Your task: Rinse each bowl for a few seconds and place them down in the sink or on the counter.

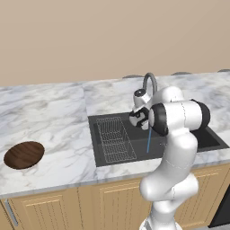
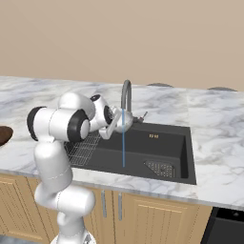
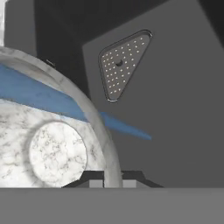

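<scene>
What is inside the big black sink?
Inside the sink a wire rack sits at one end and a perforated drain cover at the other. Blue water falls from the faucet. The robot arm covers part of the basin floor.

Left edges crop the speckled bowl and brown bowl
</scene>
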